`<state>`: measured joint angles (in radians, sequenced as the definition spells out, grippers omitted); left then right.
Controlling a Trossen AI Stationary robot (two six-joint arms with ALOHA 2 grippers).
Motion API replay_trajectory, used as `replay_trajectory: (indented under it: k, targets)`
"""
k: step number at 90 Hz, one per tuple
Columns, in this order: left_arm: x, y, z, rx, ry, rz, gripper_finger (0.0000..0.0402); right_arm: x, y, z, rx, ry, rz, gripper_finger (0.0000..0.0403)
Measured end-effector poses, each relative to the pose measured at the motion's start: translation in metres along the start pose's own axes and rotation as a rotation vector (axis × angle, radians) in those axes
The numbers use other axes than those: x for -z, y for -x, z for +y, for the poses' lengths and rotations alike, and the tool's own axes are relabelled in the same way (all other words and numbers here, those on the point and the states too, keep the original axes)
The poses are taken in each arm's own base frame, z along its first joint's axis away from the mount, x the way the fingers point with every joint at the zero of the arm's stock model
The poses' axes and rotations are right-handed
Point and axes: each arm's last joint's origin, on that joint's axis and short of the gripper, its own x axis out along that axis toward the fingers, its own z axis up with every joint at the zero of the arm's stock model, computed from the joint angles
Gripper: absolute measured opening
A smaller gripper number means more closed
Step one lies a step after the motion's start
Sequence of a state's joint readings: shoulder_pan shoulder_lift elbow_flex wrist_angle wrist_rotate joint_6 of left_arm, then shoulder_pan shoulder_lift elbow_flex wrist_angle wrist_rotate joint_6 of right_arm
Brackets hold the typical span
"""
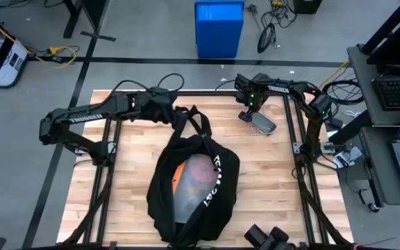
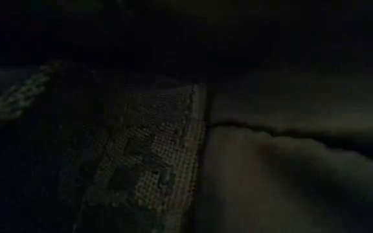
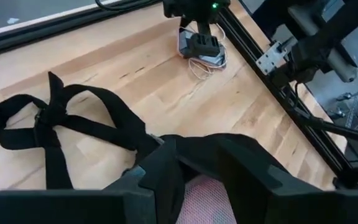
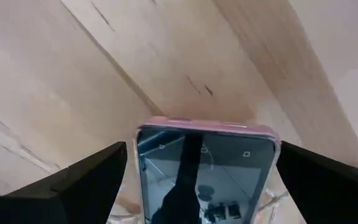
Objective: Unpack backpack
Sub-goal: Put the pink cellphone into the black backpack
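One black backpack with white lettering lies open mid-tabletop, the left end effector hanging open over it. The right end effector hangs spread over one phone.

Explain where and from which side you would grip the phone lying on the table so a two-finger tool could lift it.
Grip the phone across its two long edges, coming straight down from above. It lies flat, screen up, on the table, so only its narrow width fits between fingers. The right tool already hangs over it, a finger on each side.
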<state>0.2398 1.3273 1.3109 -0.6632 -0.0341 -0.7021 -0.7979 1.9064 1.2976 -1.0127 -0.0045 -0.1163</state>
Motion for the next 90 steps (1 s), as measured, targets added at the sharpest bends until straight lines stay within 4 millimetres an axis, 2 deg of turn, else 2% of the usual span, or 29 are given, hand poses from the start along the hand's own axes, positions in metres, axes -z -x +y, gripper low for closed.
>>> replay_trajectory:
  k: [31,62,79,90]
  targets:
    - [0.000,0.000,0.000,0.000,-0.001,0.000,0.0112,-0.003,-0.001,-0.002,0.060,-0.092,-0.027,0.0389]
    - [0.000,0.000,0.000,0.004,-0.001,0.003,0.0112,0.016,-0.028,0.003,0.050,-0.131,0.032,0.0389]
    - [0.000,0.000,0.000,0.004,-0.001,0.003,0.0112,0.016,-0.030,0.003,0.050,-0.114,0.020,0.0387]
    - [0.000,0.000,0.000,0.004,0.000,0.003,0.0112,0.015,-0.031,0.003,0.048,-0.103,0.011,0.0369]
